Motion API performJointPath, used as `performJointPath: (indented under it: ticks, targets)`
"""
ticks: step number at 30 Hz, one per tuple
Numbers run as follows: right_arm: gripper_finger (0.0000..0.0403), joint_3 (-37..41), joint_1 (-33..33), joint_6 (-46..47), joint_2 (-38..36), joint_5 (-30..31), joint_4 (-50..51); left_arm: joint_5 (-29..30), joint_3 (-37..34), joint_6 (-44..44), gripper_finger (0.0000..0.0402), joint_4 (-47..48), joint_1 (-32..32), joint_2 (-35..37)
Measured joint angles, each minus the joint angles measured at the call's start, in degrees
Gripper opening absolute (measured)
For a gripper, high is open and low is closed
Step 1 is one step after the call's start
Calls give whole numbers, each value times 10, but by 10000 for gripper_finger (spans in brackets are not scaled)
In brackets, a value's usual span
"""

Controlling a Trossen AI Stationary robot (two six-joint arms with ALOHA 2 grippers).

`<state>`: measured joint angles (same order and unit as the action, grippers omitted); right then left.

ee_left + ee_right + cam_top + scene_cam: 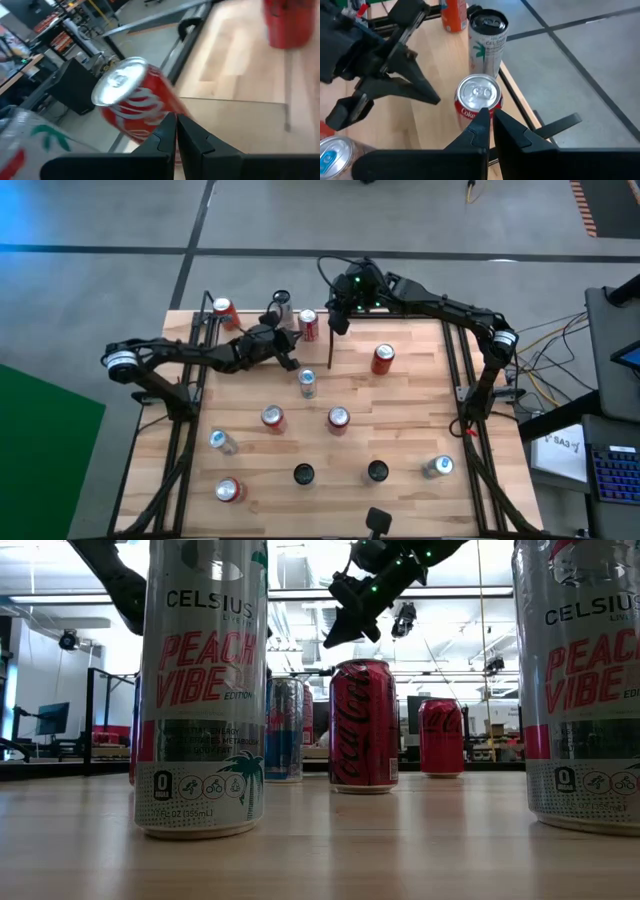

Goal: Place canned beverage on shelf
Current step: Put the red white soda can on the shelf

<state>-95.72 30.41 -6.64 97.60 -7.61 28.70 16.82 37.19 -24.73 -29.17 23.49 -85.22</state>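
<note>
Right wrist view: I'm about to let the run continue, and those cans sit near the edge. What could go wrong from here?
1. The red cola can with the silver top and the tall white Celsius can stand by the light wooden table's edge; a nudge could tip one off.
2. The right gripper is shut beside the red can, so it may knock rather than grasp it.
3. The left gripper, also shut, is close by; the arms could collide.

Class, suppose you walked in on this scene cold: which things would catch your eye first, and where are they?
Cans stand scattered over the wooden table, red cans mixed with silver ones. At the far edge both dark arms crowd together: the left pincer and the right pincer, both shut and empty, hang near a red can beside a pale Celsius can. In the low view, a Celsius Peach Vibe can looms close.
</note>
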Motion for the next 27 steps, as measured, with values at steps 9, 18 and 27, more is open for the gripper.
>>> performJointPath:
  ticks: [9,18,27]
  targets:
    - [12,1,0,0,0,1,-9,-9,29,12,0,25,10,-5]
    - [12,1,0,0,0,1,-7,-25,34,13,0,22,22,-34]
    - [12,2,0,0,0,2,-7,-23,66,23,0,18,25,-70]
